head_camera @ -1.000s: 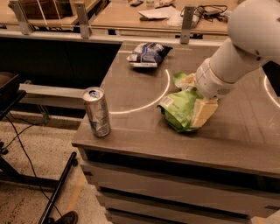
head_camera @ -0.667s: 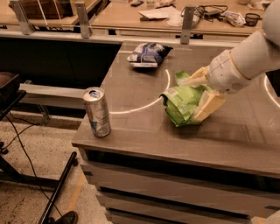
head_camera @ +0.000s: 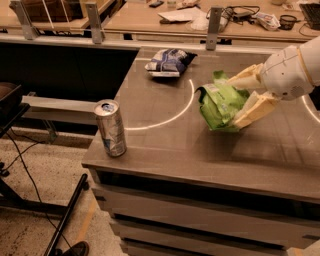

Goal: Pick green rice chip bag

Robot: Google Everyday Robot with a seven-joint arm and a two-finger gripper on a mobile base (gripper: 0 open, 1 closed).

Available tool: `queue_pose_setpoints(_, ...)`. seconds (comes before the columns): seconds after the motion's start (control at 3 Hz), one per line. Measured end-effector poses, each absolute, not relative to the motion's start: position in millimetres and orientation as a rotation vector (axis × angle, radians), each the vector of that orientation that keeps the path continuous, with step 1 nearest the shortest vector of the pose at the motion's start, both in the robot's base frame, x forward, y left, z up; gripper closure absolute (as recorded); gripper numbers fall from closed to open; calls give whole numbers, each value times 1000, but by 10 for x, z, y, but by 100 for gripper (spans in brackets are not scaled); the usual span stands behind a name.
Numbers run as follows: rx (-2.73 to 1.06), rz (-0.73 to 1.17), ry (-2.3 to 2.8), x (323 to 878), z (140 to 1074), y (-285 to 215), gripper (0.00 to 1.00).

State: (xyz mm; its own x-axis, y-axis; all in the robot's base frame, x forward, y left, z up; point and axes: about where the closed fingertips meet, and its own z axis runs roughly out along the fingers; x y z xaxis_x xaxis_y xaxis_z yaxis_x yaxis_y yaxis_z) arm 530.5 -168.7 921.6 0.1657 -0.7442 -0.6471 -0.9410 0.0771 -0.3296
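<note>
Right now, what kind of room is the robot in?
Probably a lab or office workspace, not a kitchen. The counter has white curved lines, and desks behind it carry cables and papers. The gripper, over the counter's right side, is shut on the green rice chip bag.

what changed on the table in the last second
The gripper, already shut on the green rice chip bag, has raised it a little, apparently clear of the table. The can and the dark blue snack bag stayed put.
</note>
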Motion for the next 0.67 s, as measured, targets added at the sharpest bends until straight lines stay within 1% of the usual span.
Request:
queue_pose_setpoints(0.33,-1628,430,1562,5283,9384,-1763,100)
queue_pose_setpoints(0.67,-1628,430,1562,5283,9384,-1763,100)
